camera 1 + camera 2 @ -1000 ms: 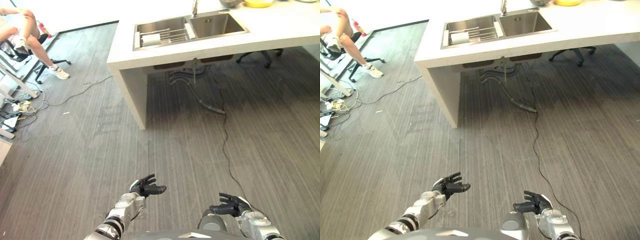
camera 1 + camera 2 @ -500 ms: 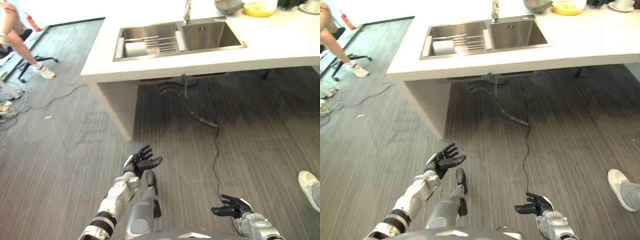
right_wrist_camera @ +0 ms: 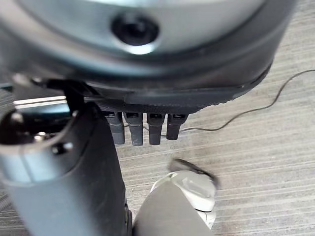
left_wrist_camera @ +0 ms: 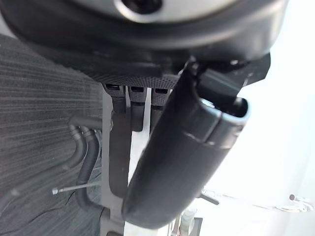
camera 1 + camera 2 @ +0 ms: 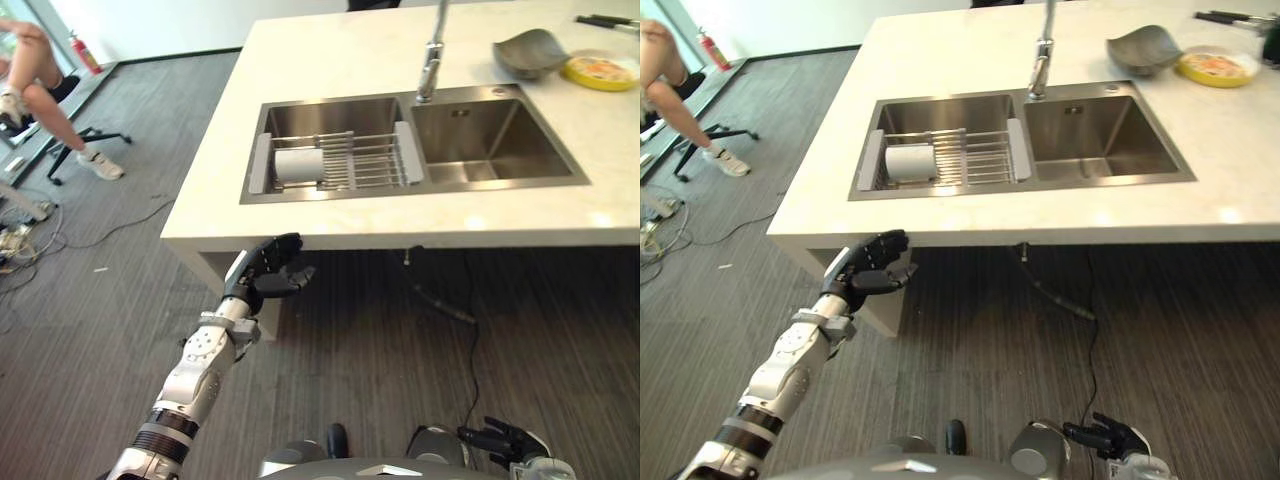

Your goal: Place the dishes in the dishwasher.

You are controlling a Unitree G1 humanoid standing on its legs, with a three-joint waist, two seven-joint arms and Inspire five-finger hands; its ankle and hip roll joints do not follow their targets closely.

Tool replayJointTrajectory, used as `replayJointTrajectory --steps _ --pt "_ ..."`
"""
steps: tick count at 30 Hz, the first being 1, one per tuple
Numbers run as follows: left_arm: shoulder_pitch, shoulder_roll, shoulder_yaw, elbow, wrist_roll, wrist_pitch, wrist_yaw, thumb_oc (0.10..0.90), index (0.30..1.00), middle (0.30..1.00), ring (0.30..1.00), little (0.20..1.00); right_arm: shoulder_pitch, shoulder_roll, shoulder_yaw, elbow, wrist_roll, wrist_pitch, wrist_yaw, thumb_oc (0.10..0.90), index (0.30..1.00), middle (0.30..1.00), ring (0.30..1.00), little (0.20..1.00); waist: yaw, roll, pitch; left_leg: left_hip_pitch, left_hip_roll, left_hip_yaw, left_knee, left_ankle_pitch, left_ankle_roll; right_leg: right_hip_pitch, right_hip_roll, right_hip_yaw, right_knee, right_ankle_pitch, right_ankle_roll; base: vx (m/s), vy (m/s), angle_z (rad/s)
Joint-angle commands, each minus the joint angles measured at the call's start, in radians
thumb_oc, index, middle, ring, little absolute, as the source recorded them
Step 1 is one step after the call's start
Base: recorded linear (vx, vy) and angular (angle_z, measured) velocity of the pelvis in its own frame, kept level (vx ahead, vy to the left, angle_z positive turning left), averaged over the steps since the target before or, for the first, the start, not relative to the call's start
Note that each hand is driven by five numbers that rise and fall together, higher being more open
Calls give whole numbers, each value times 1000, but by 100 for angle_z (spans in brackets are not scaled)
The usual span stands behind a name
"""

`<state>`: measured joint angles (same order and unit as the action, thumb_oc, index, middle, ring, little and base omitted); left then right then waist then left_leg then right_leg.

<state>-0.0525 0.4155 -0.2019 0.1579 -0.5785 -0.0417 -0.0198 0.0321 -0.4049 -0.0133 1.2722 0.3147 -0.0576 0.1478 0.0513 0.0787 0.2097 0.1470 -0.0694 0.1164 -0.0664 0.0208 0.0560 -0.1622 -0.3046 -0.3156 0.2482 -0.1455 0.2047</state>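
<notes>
Three dishes are in view: a white cup (image 5: 297, 163) lying on the rack (image 5: 350, 162) in the left sink basin, and a grey bowl (image 5: 528, 52) and a yellow round dish on the counter (image 5: 330, 60). Judged rigid, smooth and breakable; grasp at rim or body. Left hand (image 5: 266, 274) is held out loosely spread and empty at the counter edge; right hand (image 5: 503, 440) is low, relaxed, empty.

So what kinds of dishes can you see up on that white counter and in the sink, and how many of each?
White cylindrical cup lying in the sink rack: 1
Grey bowl on the counter: 1
Yellow round dish on the counter: 1
Total: 3
Both robot hands, left and right, are open and hold nothing.
</notes>
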Motion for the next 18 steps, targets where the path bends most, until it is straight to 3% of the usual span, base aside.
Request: replayJointTrajectory --steps 1,3,6,10,18 --pt "-107 -34 82 -165 11 -176 -40 800 900 900 900 900 63 23 61 81 -22 36 22 800 900 900 900 900 -28 13 -22 -18 3 54 49 -73 -60 111 22 101 -120 153 11 221 -174 72" --pt "-102 -61 83 -142 22 -156 -52 800 900 900 900 900 77 40 66 79 -32 40 41 800 900 900 900 900 -5 1 -41 0 -3 38 89 -101 -67 171 12 65 -173 183 17 258 -269 54" --pt "-94 -75 84 -142 22 -157 -54 800 900 900 900 900 77 42 79 69 -44 38 47 800 900 900 900 900 0 2 -53 1 1 22 89 -96 -72 200 19 48 -200 180 14 116 -178 36" --pt "-53 -57 102 -195 19 -138 -93 800 900 900 900 900 64 15 85 19 -41 22 37 800 900 900 900 900 7 -2 -83 9 41 -29 66 -74 -114 310 79 -28 -310 158 -15 92 -285 39" --pt "-125 -22 130 -278 40 -161 -93 800 900 900 900 900 72 30 99 8 -4 14 43 800 900 900 900 900 -3 -2 -90 7 76 -26 48 -53 -150 334 119 -58 -335 126 -33 12 -107 14"
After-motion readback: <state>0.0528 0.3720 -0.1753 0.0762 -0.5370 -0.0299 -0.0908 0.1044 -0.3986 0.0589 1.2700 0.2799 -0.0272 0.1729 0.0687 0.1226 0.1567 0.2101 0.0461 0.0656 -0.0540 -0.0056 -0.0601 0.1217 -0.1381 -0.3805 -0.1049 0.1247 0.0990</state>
